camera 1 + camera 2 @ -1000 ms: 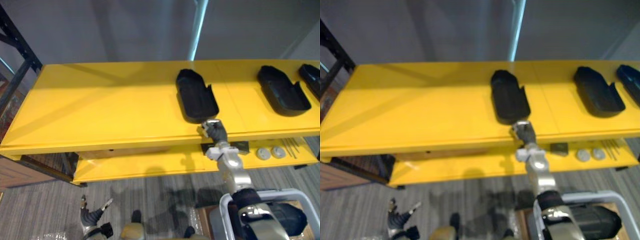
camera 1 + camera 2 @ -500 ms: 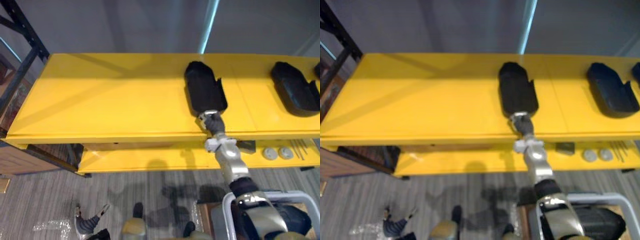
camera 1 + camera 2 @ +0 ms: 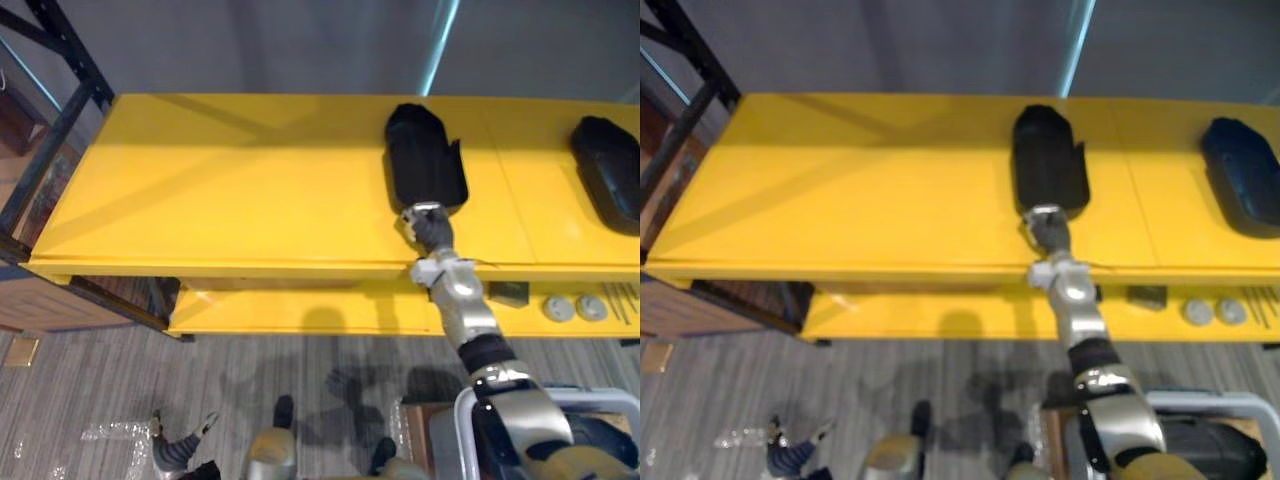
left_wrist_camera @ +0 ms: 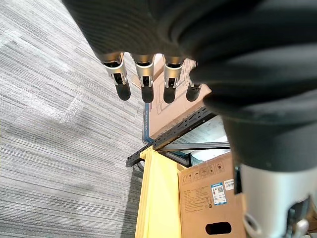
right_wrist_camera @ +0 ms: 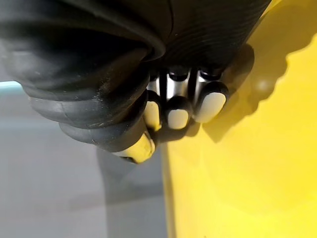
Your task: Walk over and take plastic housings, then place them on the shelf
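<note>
Right hand (image 3: pixel 430 228) is up on the top board of the yellow shelf (image 3: pixel 230 190), parked at the near end of the black plastic housing (image 3: pixel 425 165) and touching it. In the right wrist view its fingers (image 5: pixel 177 118) are curled in tight like a fist, tips tucked back toward the palm, and I can't see anything caught between them, just yellow board underneath. The housing lies flat on the top board, right of the middle, running lengthwise from near the back edge toward the front edge, with its near end stopping a bit short of that front edge. A second black housing (image 3: pixel 608 185) sits on the same board way off toward the right end, well apart from the first. On the lower board under the hand's side there's a small dark block (image 3: pixel 510 292) and a couple of grey discs (image 3: pixel 558 308) near the right end. Left hand (image 3: pixel 172 452) hangs low over the grey floor (image 4: pixel 49 124), fingers (image 4: pixel 146 84) straight and relaxed, holding nothing, with cardboard boxes (image 4: pixel 205 193) past it.
</note>
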You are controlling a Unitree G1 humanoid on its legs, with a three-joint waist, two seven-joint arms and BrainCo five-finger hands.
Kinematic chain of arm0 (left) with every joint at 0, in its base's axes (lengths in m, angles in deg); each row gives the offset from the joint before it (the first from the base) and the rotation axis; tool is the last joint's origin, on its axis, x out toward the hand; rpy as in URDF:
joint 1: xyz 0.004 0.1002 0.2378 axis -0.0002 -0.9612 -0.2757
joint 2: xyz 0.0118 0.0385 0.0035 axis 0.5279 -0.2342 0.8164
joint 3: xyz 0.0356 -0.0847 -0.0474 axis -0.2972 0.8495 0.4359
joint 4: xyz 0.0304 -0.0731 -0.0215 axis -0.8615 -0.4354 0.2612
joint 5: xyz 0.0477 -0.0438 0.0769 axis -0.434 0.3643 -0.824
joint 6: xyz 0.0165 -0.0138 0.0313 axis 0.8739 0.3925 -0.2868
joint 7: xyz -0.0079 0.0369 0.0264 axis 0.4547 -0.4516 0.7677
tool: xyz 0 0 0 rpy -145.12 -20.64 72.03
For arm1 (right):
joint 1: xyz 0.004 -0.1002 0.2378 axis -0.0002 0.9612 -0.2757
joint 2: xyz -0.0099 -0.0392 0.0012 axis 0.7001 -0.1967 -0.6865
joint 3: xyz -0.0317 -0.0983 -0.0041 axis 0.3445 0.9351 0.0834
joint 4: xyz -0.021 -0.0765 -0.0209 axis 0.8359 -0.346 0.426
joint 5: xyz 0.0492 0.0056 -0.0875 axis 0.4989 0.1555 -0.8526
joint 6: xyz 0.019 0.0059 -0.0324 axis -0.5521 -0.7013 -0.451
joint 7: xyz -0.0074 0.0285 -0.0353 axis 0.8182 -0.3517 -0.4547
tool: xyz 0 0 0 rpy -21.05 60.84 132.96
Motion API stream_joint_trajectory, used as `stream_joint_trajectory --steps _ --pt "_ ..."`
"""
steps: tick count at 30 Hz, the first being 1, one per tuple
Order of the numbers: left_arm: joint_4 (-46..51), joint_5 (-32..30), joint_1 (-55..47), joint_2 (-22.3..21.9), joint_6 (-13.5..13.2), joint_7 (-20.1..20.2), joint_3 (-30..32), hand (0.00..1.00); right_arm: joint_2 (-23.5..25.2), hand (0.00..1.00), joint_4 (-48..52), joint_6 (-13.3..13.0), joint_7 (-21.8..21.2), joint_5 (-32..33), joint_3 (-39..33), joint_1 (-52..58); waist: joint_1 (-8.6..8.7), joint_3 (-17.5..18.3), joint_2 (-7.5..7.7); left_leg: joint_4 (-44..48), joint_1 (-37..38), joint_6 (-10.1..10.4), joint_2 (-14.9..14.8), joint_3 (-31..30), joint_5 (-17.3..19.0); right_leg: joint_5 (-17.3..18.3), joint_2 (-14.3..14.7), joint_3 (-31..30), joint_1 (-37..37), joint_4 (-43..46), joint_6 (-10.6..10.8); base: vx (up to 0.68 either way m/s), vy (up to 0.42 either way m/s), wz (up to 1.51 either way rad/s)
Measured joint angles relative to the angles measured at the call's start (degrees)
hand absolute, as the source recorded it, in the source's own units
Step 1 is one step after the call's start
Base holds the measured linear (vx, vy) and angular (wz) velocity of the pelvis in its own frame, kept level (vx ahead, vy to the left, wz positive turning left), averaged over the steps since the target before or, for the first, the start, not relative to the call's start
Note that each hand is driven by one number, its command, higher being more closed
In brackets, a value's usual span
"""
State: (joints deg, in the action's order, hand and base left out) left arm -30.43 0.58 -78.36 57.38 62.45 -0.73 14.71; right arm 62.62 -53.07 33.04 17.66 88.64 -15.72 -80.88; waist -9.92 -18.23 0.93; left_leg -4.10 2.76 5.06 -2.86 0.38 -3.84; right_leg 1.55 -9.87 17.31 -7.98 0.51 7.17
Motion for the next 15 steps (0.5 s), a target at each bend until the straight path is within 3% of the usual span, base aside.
stream_joint_trajectory --steps 2,8,11,15 --pt "0.0 0.0 0.0 0.0 -0.4 0.0 0.0 0.0 0.0 0.0 0.9 0.0 0.0 0.0 0.0 0.5 0.05 0.0 0.01 0.0 0.0 0.0 0.0 0.1 0.0 0.0 0.0 -0.1 0.0 0.0 0.0 0.0 0.0 0.0" --pt "0.1 0.0 -0.3 -0.8 -1.1 -0.1 2.3 0.0 0.3 0.0 32.8 2.4 0.0 -3.1 2.7 17.3 1.52 -0.1 1.26 -0.1 -0.7 0.2 -0.8 2.4 0.5 0.0 0.5 -2.5 2.3 0.3 0.0 0.0 -0.007 -0.17" --pt "0.8 0.0 -0.6 -2.1 -1.9 -0.3 5.6 0.0 0.1 0.0 49.7 1.7 0.1 -3.5 0.6 25.9 4.71 0.1 2.73 0.5 -0.6 0.2 -0.9 4.0 1.3 -0.1 0.5 -3.9 3.1 0.9 0.0 0.02 -0.006 -0.29" --pt "1.0 -0.1 -0.6 -2.0 -2.8 -0.8 6.9 0.0 -0.2 0.0 62.8 -2.2 -1.3 -0.9 -9.7 31.8 7.46 1.9 5.27 0.7 0.6 0.2 -1.1 7.3 2.6 -0.1 0.5 -7.1 4.0 1.2 0.0 0.01 0.018 -0.43"
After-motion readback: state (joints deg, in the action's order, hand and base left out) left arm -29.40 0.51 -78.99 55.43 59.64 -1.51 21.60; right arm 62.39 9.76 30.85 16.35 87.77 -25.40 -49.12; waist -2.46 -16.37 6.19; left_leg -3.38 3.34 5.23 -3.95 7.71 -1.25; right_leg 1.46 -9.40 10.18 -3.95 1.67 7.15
